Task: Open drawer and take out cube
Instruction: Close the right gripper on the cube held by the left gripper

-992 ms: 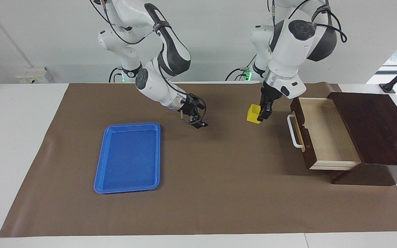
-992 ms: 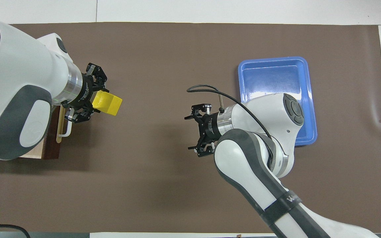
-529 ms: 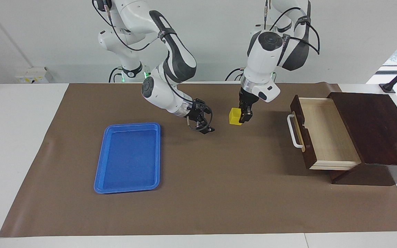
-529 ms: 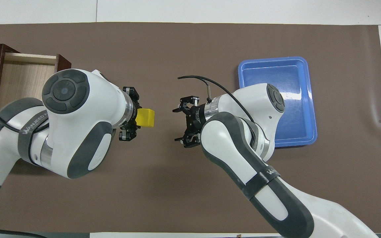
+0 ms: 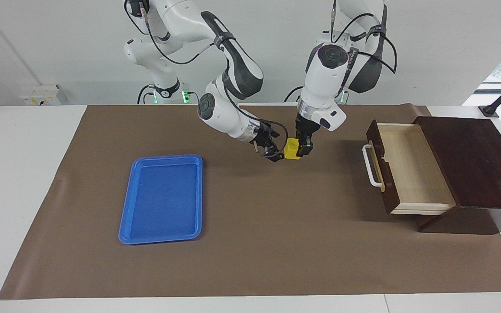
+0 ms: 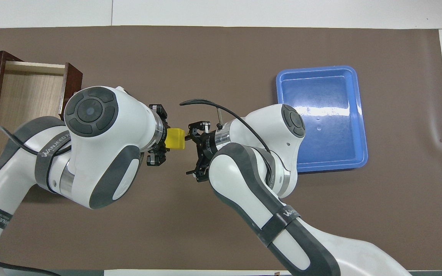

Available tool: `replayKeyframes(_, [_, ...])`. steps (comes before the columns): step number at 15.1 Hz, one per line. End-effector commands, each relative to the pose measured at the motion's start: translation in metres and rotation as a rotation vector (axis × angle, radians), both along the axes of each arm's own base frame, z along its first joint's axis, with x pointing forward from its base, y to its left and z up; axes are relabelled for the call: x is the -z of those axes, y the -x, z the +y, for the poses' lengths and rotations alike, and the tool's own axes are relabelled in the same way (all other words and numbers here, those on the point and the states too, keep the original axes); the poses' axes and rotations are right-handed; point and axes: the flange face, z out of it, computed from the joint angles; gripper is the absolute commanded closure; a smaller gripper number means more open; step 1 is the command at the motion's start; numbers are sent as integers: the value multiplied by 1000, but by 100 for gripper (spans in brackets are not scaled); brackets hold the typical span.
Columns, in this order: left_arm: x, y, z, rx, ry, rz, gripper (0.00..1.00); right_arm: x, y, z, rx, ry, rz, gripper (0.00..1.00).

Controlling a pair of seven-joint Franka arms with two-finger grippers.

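Yellow cube aloft; drawer open.

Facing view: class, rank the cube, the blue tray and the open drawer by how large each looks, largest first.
1. Tray and drawer look about alike in area, so no ranking between them.
2. Cube, by far the smallest; it is held up in the left gripper, but that does not change its rank.
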Motion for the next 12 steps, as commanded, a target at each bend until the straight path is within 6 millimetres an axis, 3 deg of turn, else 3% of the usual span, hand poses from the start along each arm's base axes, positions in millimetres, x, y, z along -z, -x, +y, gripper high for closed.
replayKeyframes(1, [7, 14, -10, -5, 11, 4, 100, -2, -4, 3, 6, 2, -9, 0])
replayKeyframes(4, [12, 17, -9, 2, 0, 20, 100, -6, -6, 4, 10, -2, -17, 0])
replayKeyframes(7, [12, 17, -9, 6, 1, 19, 100, -11, -24, -12, 50, -11, -29, 0])
replayKeyframes(12, [12, 18, -10, 9, 3, 15, 100, -16, -21, 3, 61, -12, -25, 0])
